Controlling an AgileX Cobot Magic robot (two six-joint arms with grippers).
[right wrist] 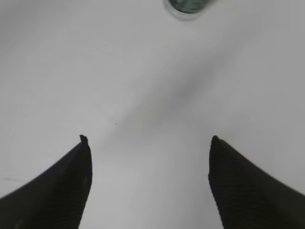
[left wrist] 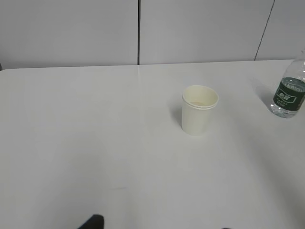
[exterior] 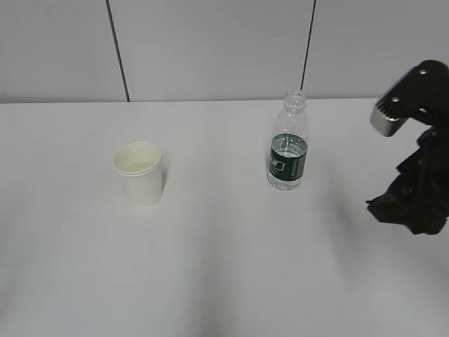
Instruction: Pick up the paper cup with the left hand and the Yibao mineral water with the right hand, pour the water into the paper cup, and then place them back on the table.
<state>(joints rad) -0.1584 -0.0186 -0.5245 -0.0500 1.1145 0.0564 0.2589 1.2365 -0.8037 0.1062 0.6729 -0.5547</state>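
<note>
**Cup and bottle standing free on the table, both grippers empty**

Landmark: the paper cup point(exterior: 139, 173). It stands upright on the table point(exterior: 224, 281), mouth up, cream inside showing, nothing touching it. In the left wrist view the same cup point(left wrist: 199, 109) sits a little right of centre, rim whole and round.

The Yibao mineral water point(exterior: 288, 142) stands upright well to the right of the cup, clearly apart from it, capless neck up, dark green label band around its lower half. The water point(exterior: 289, 149) shows inside, its surface lying about at the top of the label band. In the left wrist view the bottle point(left wrist: 288, 92) is at the right edge, partly cut off.

The right hand point(exterior: 414, 175) is further right of the cup than the bottle is, at the frame edge, clear of the bottle. In its own wrist view the right gripper point(right wrist: 148, 143) has jaws wide apart with bare table between them; only the bottle's base point(right wrist: 187, 6) shows at the top edge.

The left gripper: only a dark tip point(left wrist: 93, 222) shows at the bottom of its wrist view, near side of the cup, well apart from it. Jaws part open, nothing in them
</note>
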